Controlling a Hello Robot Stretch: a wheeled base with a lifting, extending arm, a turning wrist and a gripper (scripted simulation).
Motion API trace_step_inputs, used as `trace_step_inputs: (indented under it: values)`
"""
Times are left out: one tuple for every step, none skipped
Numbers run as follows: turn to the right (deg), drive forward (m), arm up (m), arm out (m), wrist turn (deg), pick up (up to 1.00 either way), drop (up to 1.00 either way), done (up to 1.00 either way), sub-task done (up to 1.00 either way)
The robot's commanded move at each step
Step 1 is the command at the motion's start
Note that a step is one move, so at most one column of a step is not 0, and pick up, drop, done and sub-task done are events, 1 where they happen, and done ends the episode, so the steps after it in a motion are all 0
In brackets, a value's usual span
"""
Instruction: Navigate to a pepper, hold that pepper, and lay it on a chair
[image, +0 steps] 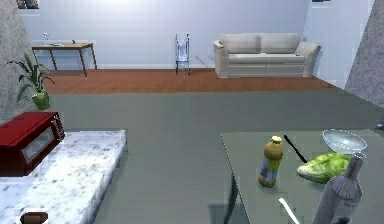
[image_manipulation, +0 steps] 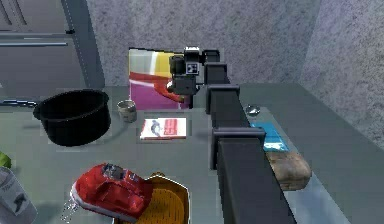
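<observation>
On counter (image_manipulation: 330, 125): black pot (image_manipulation: 72, 118), inside dark | gripper (image_manipulation: 178, 88) by colourful box (image_manipulation: 148, 82), cannot tell if holding

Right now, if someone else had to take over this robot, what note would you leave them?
Tool: out over the counter, before a colourful box; cannot tell whether it holds anything.
Things: no pepper or chair that I can make out for sure; a small cup stands by the black pot.
Done: arm is at a counter.
Left: find and grasp the pepper, find a chair, lay it there.
</observation>
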Motion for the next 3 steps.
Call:
trace_step_inputs:
  values:
    - [0.0, 0.00, 0.00, 0.00, -45.0, 0.00, 0.00, 0.00, 0.00]
    - [0.0, 0.00, 0.00, 0.00, -45.0, 0.00, 0.00, 0.00, 0.00]
    - [0.0, 0.00, 0.00, 0.00, -39.0, 0.00, 0.00, 0.00, 0.00]
